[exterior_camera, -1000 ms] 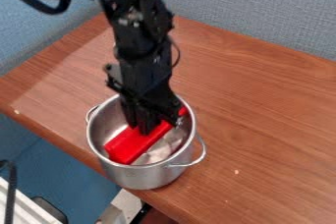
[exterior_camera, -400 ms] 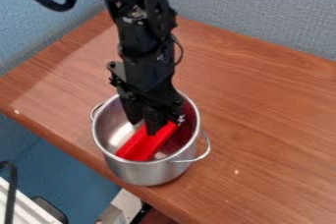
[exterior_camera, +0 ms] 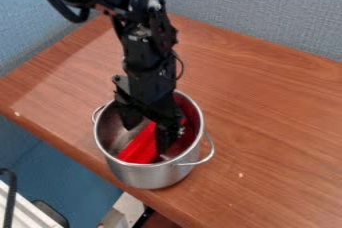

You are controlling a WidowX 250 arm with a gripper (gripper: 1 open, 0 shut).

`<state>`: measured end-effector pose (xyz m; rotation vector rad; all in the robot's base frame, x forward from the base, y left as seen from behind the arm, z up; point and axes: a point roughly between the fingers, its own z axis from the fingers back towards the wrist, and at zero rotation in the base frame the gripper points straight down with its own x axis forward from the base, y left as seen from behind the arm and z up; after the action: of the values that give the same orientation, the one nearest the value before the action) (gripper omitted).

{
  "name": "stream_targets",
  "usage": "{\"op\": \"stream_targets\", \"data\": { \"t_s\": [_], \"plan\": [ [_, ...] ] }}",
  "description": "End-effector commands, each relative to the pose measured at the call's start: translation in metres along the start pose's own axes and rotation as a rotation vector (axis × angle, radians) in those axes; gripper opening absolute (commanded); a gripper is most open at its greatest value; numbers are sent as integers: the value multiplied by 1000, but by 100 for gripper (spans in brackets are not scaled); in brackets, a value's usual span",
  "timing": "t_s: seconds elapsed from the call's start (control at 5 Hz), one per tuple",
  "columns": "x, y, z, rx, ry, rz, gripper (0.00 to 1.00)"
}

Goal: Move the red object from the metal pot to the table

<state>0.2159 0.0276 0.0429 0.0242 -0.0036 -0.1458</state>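
The metal pot (exterior_camera: 144, 177) stands near the front edge of the table (exterior_camera: 261, 82). The red object (exterior_camera: 138, 150) lies inside it, slanting from the pot's front left toward its middle. My gripper (exterior_camera: 150, 135) points straight down and reaches into the pot right over the red object. Its black fingers (exterior_camera: 173, 132) stand spread apart, open, one on each side of the red object's upper end. The arm hides the far part of the pot's inside.
The table's front edge runs close below the pot, with blue floor beyond it at the left. A blue wall stands behind the table. Bare wood stretches to the right of the pot and behind it.
The gripper has sunk deeper into the pot and its fingers have spread apart. The red object, earlier gripped and propped higher at the pot's front, now lies lower inside.
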Motion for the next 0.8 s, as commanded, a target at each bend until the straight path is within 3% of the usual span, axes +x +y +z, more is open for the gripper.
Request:
{"op": "stream_targets", "data": {
  "t_s": [0.0, 0.2, 0.4, 0.6],
  "plan": [
    [9, -5, -15, 7, 2, 9, 100],
    [5, -3, -7, 12, 14, -14, 0],
    [0, 0, 13, 16, 13, -31, 0],
    [-4, 3, 36, 35, -30, 16, 0]
  ]
}}
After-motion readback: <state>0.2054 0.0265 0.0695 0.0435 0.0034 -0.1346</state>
